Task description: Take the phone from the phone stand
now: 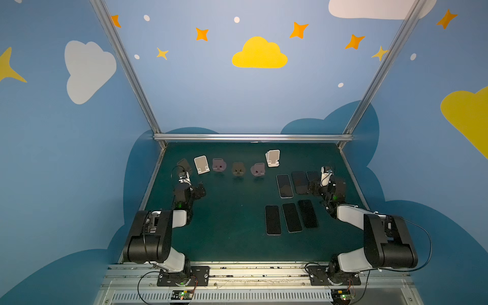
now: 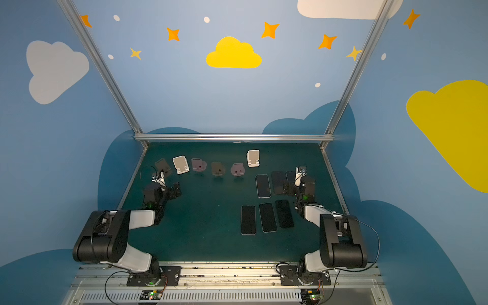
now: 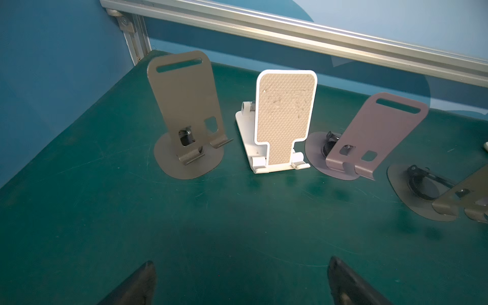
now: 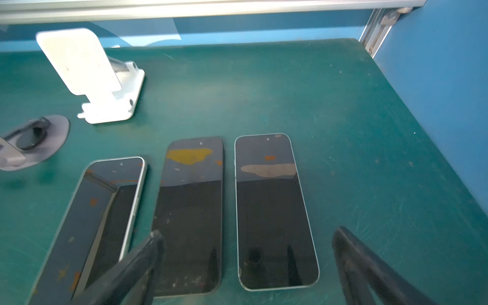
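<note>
At the right of both top views, six phones (image 1: pixel 291 217) lie flat on the surface (image 1: pixel 227 237); the stands (image 1: pixel 202 164) further up the frame are empty. The left arm (image 1: pixel 179 218) and right arm (image 1: pixel 348 214) both have jaws spread, gripping nothing. Removal looks finished; the right arm need only lift clear.

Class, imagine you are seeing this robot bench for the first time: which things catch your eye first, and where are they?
Six dark phones lie flat in two rows of three on the right of the green mat. Along its far edge stands a row of six empty phone stands, two of them white. Above, a big yellow cloud marks the blue back wall.
</note>
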`<action>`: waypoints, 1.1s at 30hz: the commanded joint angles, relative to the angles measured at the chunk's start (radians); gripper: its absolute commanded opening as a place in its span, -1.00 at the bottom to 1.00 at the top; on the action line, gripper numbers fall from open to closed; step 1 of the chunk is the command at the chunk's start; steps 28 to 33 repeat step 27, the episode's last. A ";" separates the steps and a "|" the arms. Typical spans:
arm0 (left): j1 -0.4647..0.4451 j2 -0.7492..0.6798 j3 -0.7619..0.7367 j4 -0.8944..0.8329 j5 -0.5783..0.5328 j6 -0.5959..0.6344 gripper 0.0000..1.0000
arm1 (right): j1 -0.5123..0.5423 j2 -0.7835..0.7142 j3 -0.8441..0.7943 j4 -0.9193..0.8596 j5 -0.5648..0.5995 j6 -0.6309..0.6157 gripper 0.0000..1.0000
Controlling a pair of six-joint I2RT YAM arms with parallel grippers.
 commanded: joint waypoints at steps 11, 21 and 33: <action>-0.005 -0.007 0.001 -0.010 -0.005 0.015 1.00 | -0.003 -0.002 0.016 -0.107 -0.007 0.046 0.98; -0.006 -0.007 0.001 -0.010 -0.007 0.015 1.00 | -0.003 0.003 0.021 -0.112 -0.010 0.043 0.98; -0.006 -0.007 0.002 -0.011 -0.005 0.013 1.00 | -0.006 0.000 0.019 -0.110 -0.015 0.046 0.98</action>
